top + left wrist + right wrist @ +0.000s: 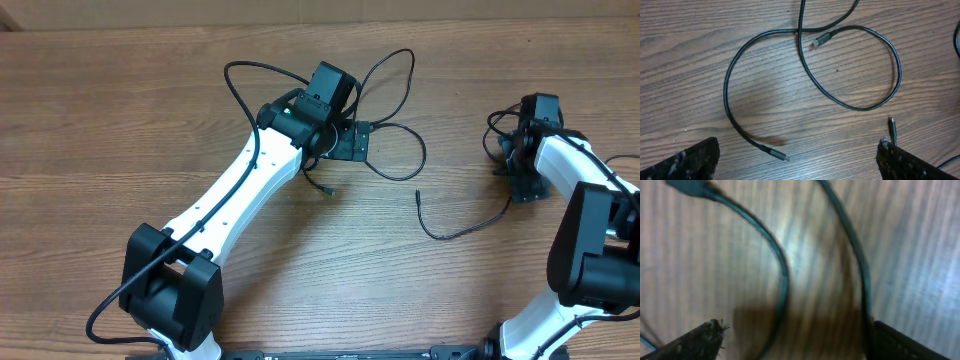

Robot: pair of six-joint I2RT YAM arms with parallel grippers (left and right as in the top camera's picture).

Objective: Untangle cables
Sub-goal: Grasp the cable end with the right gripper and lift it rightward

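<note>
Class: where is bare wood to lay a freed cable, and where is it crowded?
Free: the table left of the left arm, and the near middle between it and the right arm. Crowded: cable loops around the left tool.

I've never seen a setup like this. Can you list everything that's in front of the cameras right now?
table: one, brown wood grain, under everything.
cables: several, thin and black, exact count unclear; looped at the centre of the table, with more by the right edge.
loose strand: one, black, lying alone between the two arms.
plug ends: three in the left wrist view, dark, one with a silvery tip.
arms: two, white with black joints, reaching in from the near edge.
left gripper: one, black, open above the centre loops.
right gripper: one, black, open, with cable running between its fingers.
</note>
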